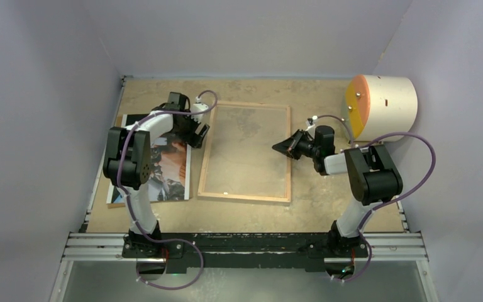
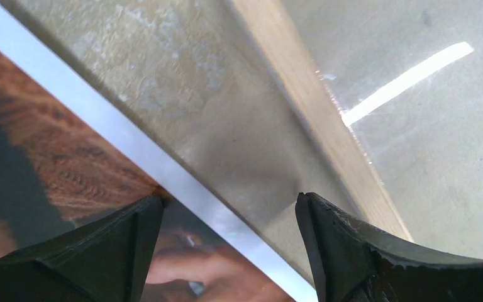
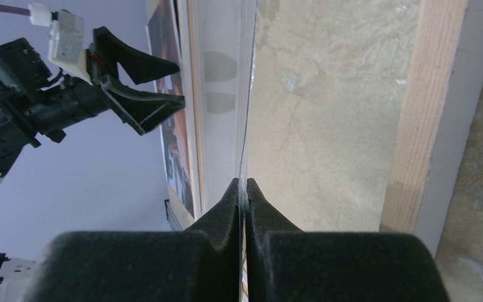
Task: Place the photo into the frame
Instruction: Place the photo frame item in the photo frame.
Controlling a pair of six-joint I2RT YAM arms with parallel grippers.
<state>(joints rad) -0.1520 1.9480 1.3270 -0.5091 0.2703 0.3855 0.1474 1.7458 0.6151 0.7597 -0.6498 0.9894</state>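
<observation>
The frame (image 1: pixel 245 196) lies wood side up in the middle of the table. The photo (image 1: pixel 166 167) lies picture up to its left. My left gripper (image 1: pixel 200 135) is open and empty, low over the strip between them. In the left wrist view its fingers straddle the photo's white edge (image 2: pixel 163 170), with the frame's wood rim (image 2: pixel 327 126) to the right. My right gripper (image 1: pixel 283 147) is at the frame's right side, shut on the edge of the clear pane (image 3: pixel 246 94), seen edge-on between its pads (image 3: pixel 231 201). The frame's wood rim (image 3: pixel 421 113) shows to the right there.
A white cylinder with an orange face (image 1: pixel 380 104) lies at the back right, close behind the right arm. Grey walls close in left, right and back. A metal rail (image 1: pixel 245 242) runs along the near edge. A brown board edge (image 1: pixel 116 189) shows under the photo.
</observation>
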